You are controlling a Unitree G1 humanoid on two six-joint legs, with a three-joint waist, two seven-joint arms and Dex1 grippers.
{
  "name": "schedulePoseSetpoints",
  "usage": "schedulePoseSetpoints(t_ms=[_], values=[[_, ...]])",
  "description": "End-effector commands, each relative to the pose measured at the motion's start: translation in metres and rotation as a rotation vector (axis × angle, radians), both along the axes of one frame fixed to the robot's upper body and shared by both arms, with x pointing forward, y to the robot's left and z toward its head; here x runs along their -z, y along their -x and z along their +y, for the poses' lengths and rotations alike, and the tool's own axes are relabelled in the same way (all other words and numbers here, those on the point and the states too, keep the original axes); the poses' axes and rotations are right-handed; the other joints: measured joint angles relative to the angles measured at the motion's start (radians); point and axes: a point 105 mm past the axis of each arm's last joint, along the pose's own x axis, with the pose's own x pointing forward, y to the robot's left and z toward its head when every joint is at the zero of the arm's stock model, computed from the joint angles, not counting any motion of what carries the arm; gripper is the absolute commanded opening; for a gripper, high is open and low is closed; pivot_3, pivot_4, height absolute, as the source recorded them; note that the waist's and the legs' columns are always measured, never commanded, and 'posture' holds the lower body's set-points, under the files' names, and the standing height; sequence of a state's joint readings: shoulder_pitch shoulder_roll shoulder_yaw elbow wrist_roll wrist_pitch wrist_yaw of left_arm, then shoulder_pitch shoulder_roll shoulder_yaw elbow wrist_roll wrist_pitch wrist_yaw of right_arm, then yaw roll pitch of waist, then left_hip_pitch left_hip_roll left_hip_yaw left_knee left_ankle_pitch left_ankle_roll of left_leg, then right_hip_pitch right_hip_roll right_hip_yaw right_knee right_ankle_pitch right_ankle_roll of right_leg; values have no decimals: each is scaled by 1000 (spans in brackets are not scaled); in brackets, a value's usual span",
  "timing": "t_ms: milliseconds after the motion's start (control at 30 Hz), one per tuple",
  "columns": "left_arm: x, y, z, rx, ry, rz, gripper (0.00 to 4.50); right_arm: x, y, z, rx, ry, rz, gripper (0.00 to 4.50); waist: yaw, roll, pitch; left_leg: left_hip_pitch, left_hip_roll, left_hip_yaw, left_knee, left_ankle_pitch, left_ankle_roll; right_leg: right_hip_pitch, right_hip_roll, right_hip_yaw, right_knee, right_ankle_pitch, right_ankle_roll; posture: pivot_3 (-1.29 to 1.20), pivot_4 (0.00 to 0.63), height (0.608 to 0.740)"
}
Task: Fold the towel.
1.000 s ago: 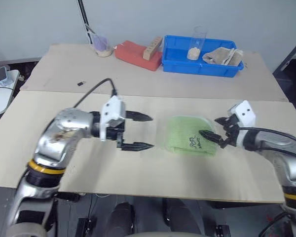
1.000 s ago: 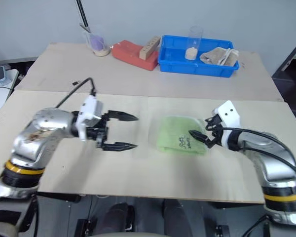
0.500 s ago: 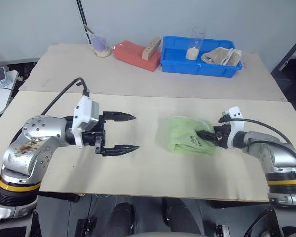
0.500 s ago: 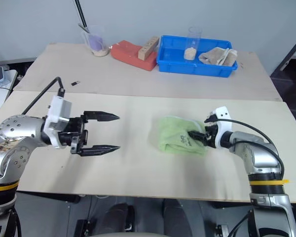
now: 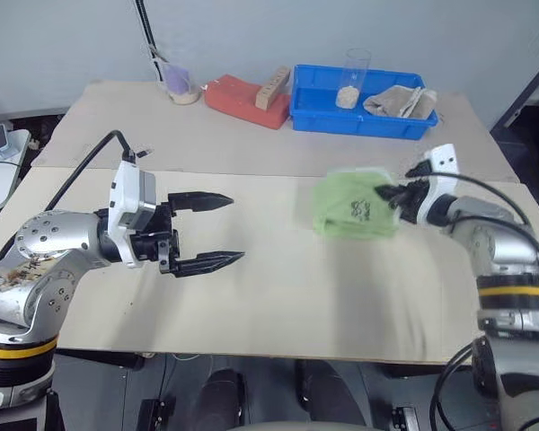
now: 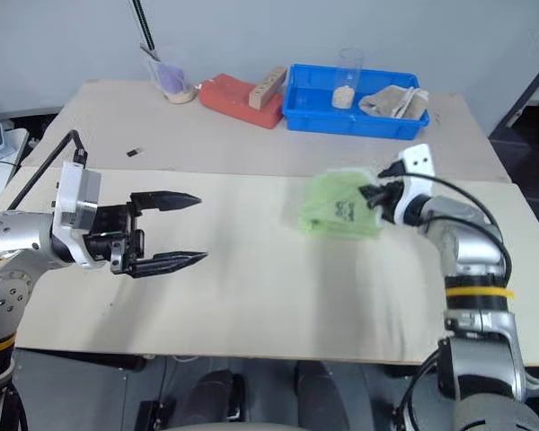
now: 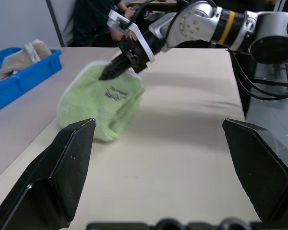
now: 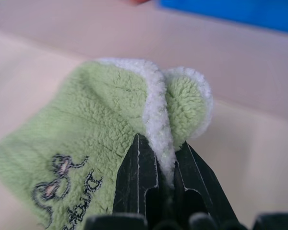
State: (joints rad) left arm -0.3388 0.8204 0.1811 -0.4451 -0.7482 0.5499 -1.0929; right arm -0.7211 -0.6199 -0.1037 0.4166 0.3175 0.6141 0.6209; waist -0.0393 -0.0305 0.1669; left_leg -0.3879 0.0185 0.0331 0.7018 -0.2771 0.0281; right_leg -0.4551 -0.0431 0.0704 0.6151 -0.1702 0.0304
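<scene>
Towel (image 5: 355,206) edge pinched in right tool (image 5: 393,193); left tool (image 5: 217,231) gapes wide over bare table (image 5: 278,296).

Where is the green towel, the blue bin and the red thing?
towel (image 5: 352,208), left eye view, on its green middle
blue bin (image 5: 359,121), left eye view, on its front wall
red thing (image 5: 236,95), left eye view, on its top face

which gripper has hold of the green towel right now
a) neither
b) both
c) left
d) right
d: the right gripper has its fingers pinched shut on the white-edged border of the green towel, while the left gripper stands open, apart from it.
</scene>
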Motion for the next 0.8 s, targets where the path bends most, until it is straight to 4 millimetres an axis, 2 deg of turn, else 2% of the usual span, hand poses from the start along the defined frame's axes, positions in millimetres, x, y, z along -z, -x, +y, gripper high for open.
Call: schedulePoseSetpoints(t_ms=[33, 133, 267, 333, 433, 467, 533, 600, 667, 800], values=[[-8, 0, -1, -1, -10, -33, 4500, 8, -6, -18, 83, -10, 38, 17, -1, 0, 0, 0, 0, 0, -1, 0, 0, 0, 0, 0, -1, 0, 0, 0, 150, 714], [-5, -2, 0, -9, -22, -13, 4500, 14, -9, -19, 101, -18, 56, 1197, -3, 0, 0, 0, 0, 0, -3, 0, 0, 0, 0, 0, -2, 0, 0, 0, 150, 714], [-4, -4, 3, -43, -18, -17, 4500, 8, -10, -17, 99, -44, 35, 2581, -8, 0, 0, 0, 0, 0, -4, 0, 0, -1, 0, 1, -2, 0, 0, 0, 150, 714], [-2, -5, 6, -67, -18, -13, 4500, -1, -7, -18, 100, -53, 12, 3257, -8, 0, 0, 0, 0, 0, -5, 0, 0, -1, 0, 1, -2, 0, 0, 0, 150, 714], [2, -8, 20, -146, -39, -19, 4500, -24, 2, -20, 85, -72, -40, 4302, -8, 0, 0, 0, 0, 0, -5, 0, 0, -1, 0, 1, -1, 0, 0, 0, 150, 714], [2, -11, 28, -196, -45, -29, 4500, -34, 7, -22, 77, -58, -66, 4485, -6, 0, 0, 0, 0, 0, -5, 0, 0, -1, 0, 1, -1, 0, 0, 0, 150, 714], [1, -21, 47, -324, -67, -88, 4500, -48, 20, -27, 43, 54, -118, 4485, -2, 0, 0, 0, 0, 0, -5, 0, 0, -2, 0, 0, -1, 0, 0, 0, 150, 714], [1, -27, 68, -450, -111, -124, 4500, -61, 34, -26, -34, 176, -176, 4485, 5, 0, 0, 0, 0, 0, -6, 0, 0, -2, -1, 0, -2, 0, 0, 0, 150, 714], [6, -25, 87, -525, -177, -97, 4500, -71, 49, -18, -147, 273, -215, 4485, 2, 0, 0, 0, 0, 0, -6, 0, 0, -1, -1, 0, -3, -1, 1, 0, 150, 714], [24, -9, 108, -557, -282, 16, 4500, -65, 80, -2, -383, 358, -161, 4485, -6, 1, 0, 1, 1, 2, -6, 0, 0, -2, -1, 0, -3, -5, 7, 0, 150, 714]])
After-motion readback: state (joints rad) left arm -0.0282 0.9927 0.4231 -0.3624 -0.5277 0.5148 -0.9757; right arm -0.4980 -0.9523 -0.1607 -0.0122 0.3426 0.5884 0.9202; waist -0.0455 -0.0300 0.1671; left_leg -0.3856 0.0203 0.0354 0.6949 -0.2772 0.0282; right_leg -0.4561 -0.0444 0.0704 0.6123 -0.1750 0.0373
